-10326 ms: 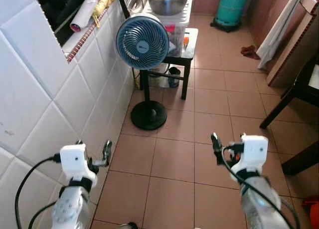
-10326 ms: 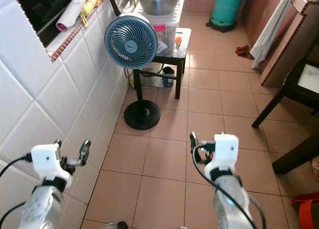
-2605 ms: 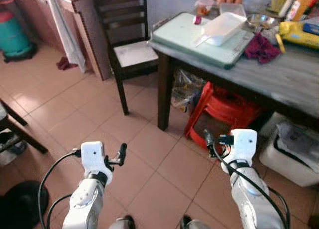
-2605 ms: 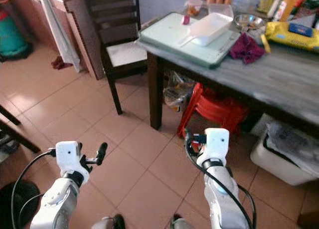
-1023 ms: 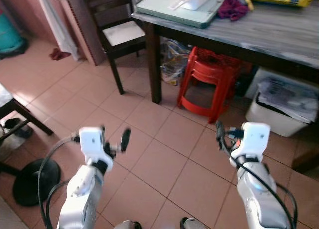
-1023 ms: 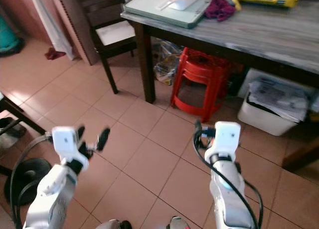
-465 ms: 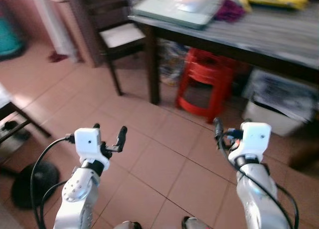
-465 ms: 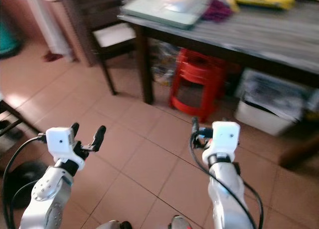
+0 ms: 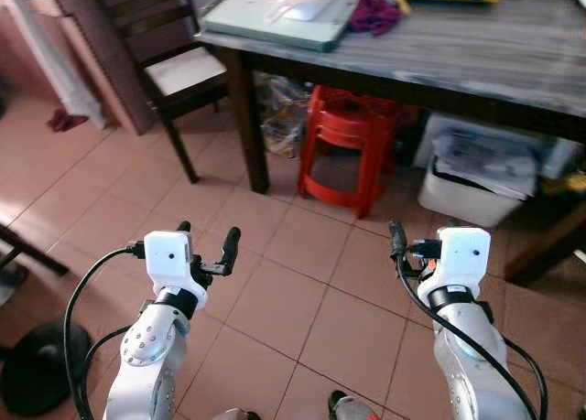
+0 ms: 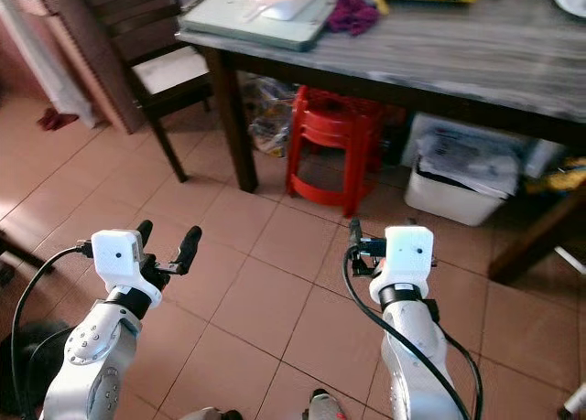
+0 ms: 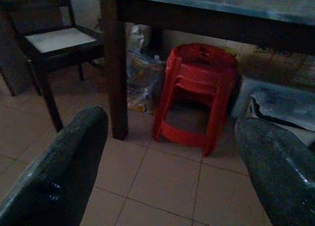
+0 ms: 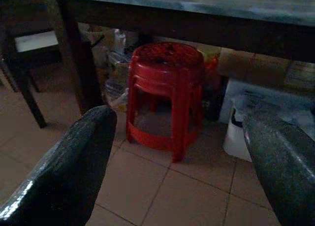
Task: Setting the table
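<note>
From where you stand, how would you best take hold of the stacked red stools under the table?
Probably by the top seat rim of the red stools, coming in low from the open floor side. The table overhangs them, so a reach from above looks blocked, and a table leg stands to the robot's left. Both hands, left and right, are open and empty.
</note>
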